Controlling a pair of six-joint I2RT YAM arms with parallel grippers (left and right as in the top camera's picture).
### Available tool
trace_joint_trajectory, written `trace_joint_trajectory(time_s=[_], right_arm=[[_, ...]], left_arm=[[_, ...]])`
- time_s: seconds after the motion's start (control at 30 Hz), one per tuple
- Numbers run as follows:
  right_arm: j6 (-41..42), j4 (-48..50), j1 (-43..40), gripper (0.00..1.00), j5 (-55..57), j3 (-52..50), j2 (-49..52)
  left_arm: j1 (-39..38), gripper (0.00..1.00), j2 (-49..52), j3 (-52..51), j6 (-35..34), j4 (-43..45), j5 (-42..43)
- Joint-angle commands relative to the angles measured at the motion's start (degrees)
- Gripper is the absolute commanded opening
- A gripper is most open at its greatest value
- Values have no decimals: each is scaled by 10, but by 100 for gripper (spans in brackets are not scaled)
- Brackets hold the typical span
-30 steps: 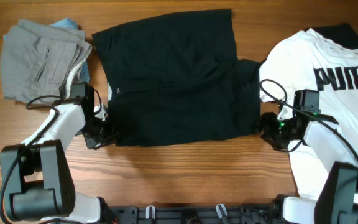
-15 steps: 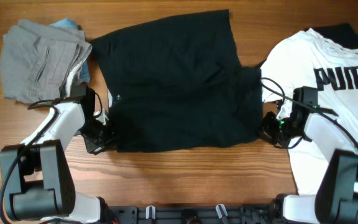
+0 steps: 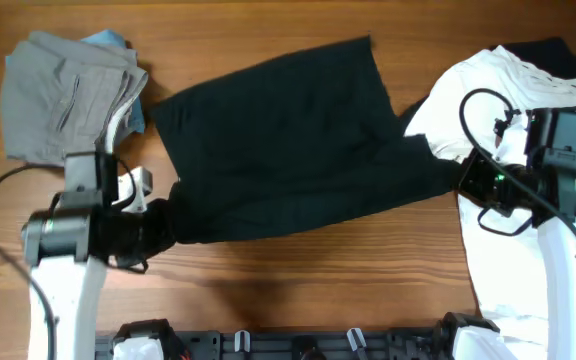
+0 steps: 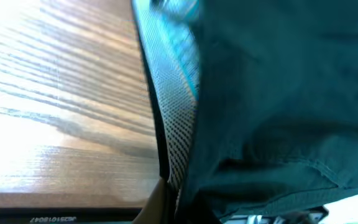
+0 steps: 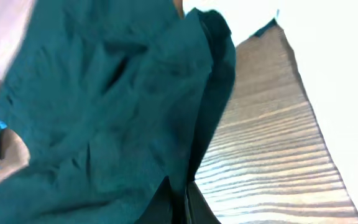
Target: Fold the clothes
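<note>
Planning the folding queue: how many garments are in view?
3: grey shorts top left, black shorts centre, white T-shirt right. Possibly more: blue fabric under the grey, dark fabric behind the T-shirt.

left claw (image 3: 164, 222) and right claw (image 3: 465, 181) tips hidden by black shorts (image 3: 288, 140) — t-shirt (image 3: 456, 100) cropped.

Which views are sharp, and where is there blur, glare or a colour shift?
Overhead: sharp and evenly lit, the black shorts read true black. Left wrist: shorts look teal and soft, glare whitens the wooden table at lower left. Right wrist: same teal cast, the white T-shirt is blown out.
</note>
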Motion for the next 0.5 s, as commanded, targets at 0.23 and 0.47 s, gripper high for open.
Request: trace_joint_trajectory(time_s=[0.23, 0.47], right_arm=[[-24, -14, 1, 4, 23, 118, -28], [-24, 18, 1, 5, 20, 118, -16]], left_arm=[[2, 4, -102, 108, -49, -37, -35], [2, 4, -88, 108, -52, -73, -34]])
